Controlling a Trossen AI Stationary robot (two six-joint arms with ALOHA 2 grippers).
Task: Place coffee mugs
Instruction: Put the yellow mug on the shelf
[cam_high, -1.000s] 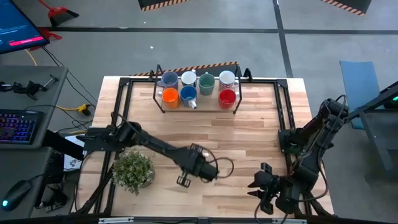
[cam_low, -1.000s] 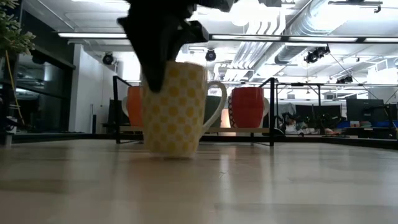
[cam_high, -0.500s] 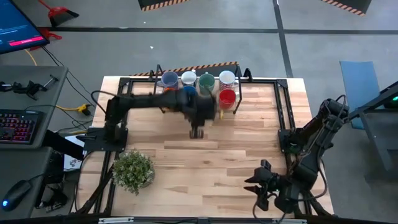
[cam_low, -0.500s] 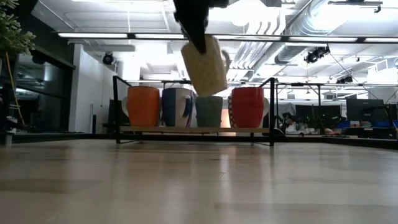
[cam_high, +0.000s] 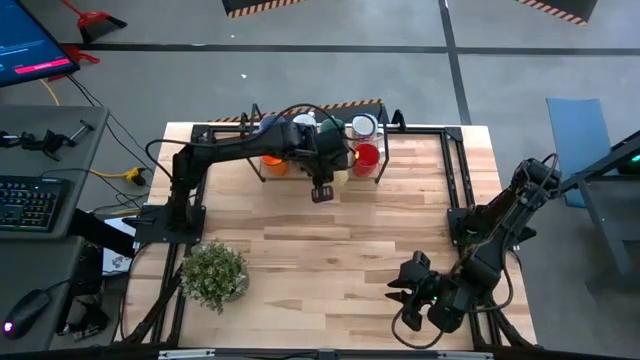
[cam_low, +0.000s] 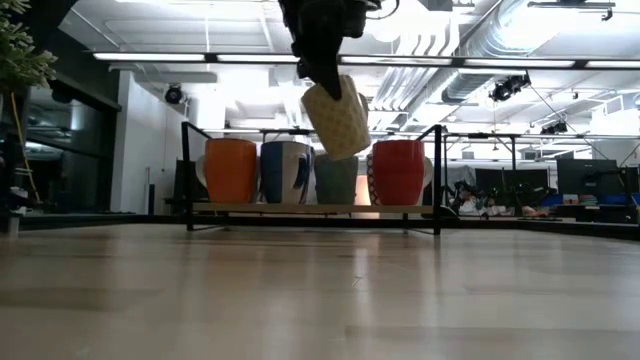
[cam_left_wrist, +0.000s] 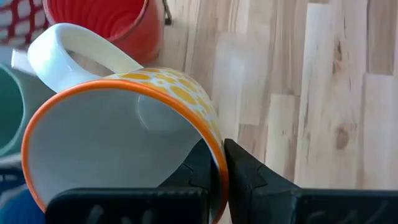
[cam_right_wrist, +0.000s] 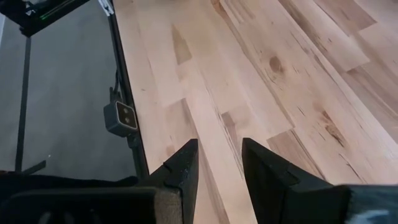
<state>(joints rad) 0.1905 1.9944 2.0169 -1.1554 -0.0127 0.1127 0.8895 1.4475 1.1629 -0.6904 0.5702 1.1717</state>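
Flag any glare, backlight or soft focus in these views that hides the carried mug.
Low view: bright ceiling lights backlight the left gripper into a silhouette; the yellow-patterned mug stays readable; the near table is soft. High view: the arm covers most of the mug. Left wrist view: mug rim sharp, no glare.

The left arm reaches across to the far side of the table; its gripper (cam_left_wrist: 217, 168) is raised and its fingers are closed tightly. The right arm is folded at the near right corner, its gripper (cam_right_wrist: 217, 163) with fingers apart.
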